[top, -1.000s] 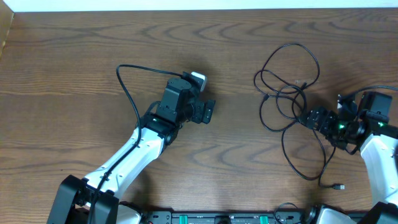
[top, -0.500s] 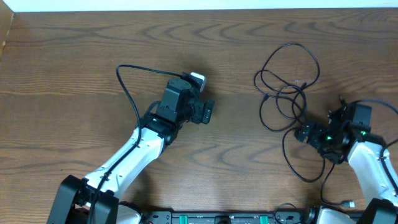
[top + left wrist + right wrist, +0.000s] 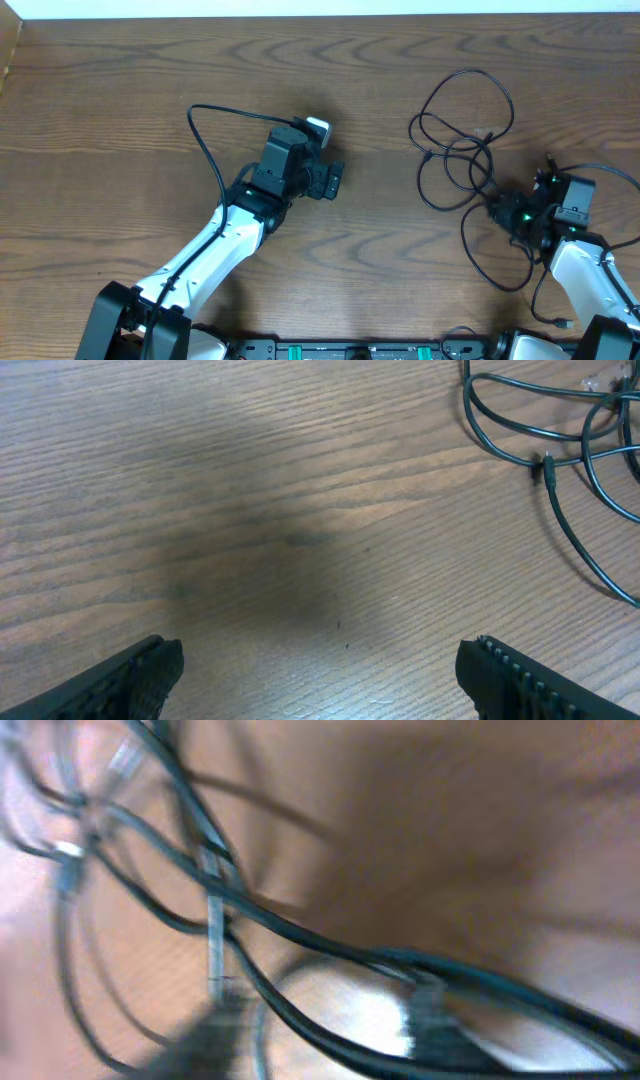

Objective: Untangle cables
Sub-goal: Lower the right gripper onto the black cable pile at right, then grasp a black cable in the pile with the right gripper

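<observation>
Moving in for a first pull
The right gripper [image 3: 503, 211] has moved in to the near edge of the cables [image 3: 462, 143], lying far right; whether its jaws pinch a strand I cannot tell, while the left gripper [image 3: 333, 180] idles, jaws spread

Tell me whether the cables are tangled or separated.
Tangled. The cables form overlapping loops that cross each other in the overhead view.

cables [image 3: 466, 143] on table [image 3: 120, 100] right side, left hand [image 3: 335, 180] mid-table, well apart
</observation>
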Action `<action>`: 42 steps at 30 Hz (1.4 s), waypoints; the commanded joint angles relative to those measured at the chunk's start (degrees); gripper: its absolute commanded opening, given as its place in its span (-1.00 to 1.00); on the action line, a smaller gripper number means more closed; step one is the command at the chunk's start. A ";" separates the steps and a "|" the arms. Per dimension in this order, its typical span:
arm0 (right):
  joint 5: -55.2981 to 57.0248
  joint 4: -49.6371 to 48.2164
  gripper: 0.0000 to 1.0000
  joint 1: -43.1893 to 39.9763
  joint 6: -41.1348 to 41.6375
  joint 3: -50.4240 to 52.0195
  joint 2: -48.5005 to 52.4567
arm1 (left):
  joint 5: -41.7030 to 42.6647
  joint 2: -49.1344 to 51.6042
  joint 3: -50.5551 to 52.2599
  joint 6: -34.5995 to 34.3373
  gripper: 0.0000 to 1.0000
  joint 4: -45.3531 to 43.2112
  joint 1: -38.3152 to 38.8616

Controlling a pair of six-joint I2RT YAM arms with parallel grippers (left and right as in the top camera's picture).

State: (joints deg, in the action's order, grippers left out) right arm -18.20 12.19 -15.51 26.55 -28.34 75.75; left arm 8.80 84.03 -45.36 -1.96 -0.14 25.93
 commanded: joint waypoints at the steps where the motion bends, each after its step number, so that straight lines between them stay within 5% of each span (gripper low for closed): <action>1: -9.33 -5.62 -0.98 0.35 4.15 0.24 0.28 | -0.52 0.20 -0.50 -0.48 0.85 0.15 -0.13; 6: -24.02 -17.75 -0.98 1.05 10.54 -0.52 0.22 | -0.50 0.20 -0.50 -0.48 0.85 0.17 -0.13; 13: -30.03 -34.69 -0.98 7.43 21.24 -7.06 0.24 | -0.52 0.20 -0.50 -0.48 0.85 0.15 -0.13; 17: -27.71 -31.89 -0.97 12.90 19.71 -15.96 0.24 | -0.50 0.20 -0.50 -0.48 0.85 0.17 -0.13; 21: -19.41 -16.02 -0.95 14.49 13.84 -22.01 0.24 | -0.52 0.20 -0.50 -0.48 0.85 0.17 -0.13; 25: -9.14 6.27 -0.08 14.49 9.09 -27.96 0.22 | -0.52 0.20 -0.50 -0.48 0.85 0.15 -0.13; 31: 7.56 29.44 0.45 14.47 8.98 -32.81 -0.44 | -0.52 0.20 -0.50 -0.48 0.85 0.15 -0.13; 32: 10.64 32.79 0.83 14.43 9.11 -32.72 -0.39 | -0.50 0.20 -0.50 -0.48 0.85 0.15 -0.13; 37: 21.70 40.35 0.99 14.43 13.25 -31.39 -0.35 | -0.50 0.20 -0.50 -0.48 0.85 0.15 -0.13; 42: 26.43 35.06 0.99 14.43 15.47 -24.79 -0.15 | -0.52 0.20 -0.50 -0.48 0.85 0.17 -0.13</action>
State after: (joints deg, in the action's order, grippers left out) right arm 2.42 49.32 -1.26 39.75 -56.86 75.81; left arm 8.64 84.03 -45.36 -1.96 -0.08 25.93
